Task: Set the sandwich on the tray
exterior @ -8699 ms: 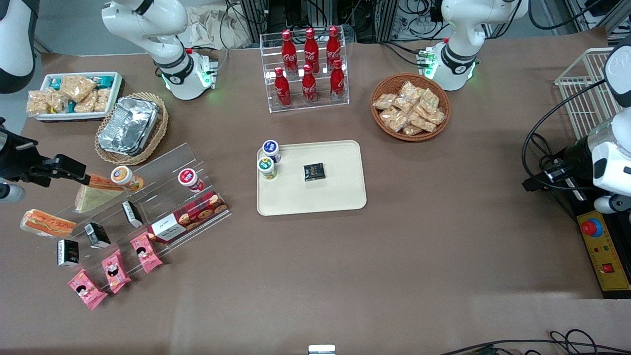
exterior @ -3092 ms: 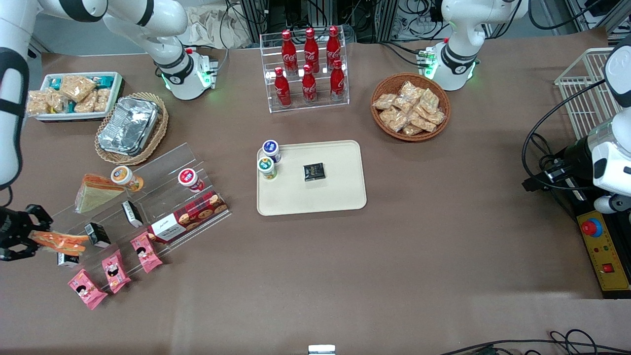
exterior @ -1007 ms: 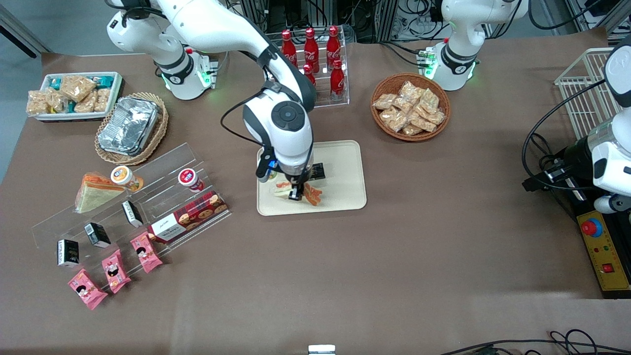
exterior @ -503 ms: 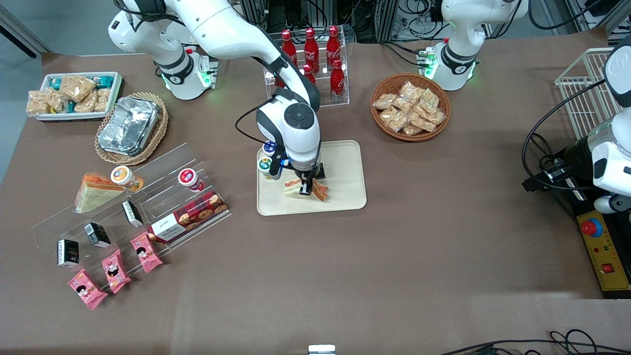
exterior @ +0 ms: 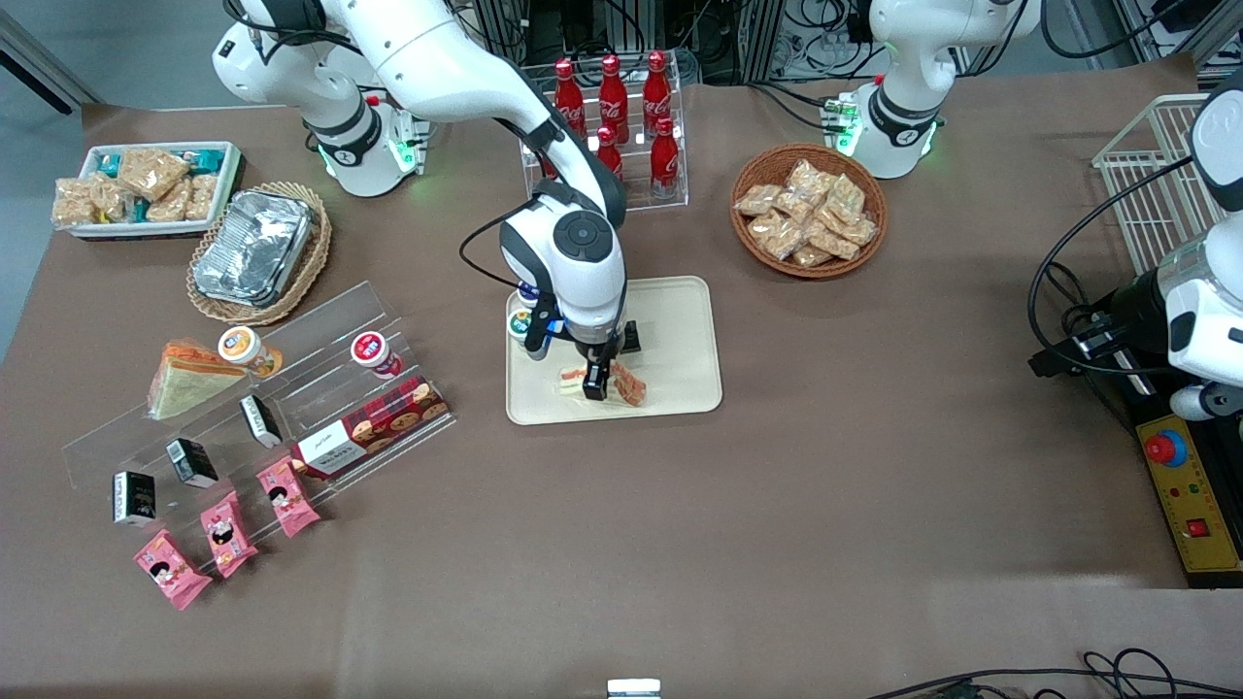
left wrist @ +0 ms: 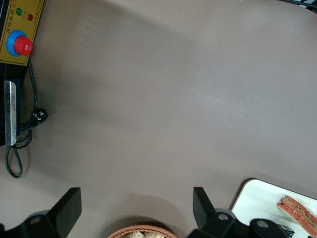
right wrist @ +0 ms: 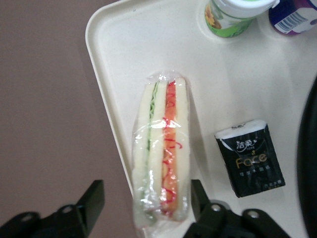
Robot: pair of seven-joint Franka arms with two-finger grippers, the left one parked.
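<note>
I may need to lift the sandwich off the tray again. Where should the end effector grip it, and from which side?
Probably from straight above, at the middle of the sandwich, pinching its two bread faces. It stands on edge on the tray, filling stripes up, near the rim. The end effector hangs open right over it, fingers either side. The black packet lies apart, likely leaving finger room.

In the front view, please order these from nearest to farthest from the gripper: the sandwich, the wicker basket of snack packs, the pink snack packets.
The gripper is over the tray, fingers open.
1. The sandwich, on the tray directly under the gripper.
2. The wicker basket, toward the parked arm's end.
3. The pink snack packets, toward the working arm's end.
</note>
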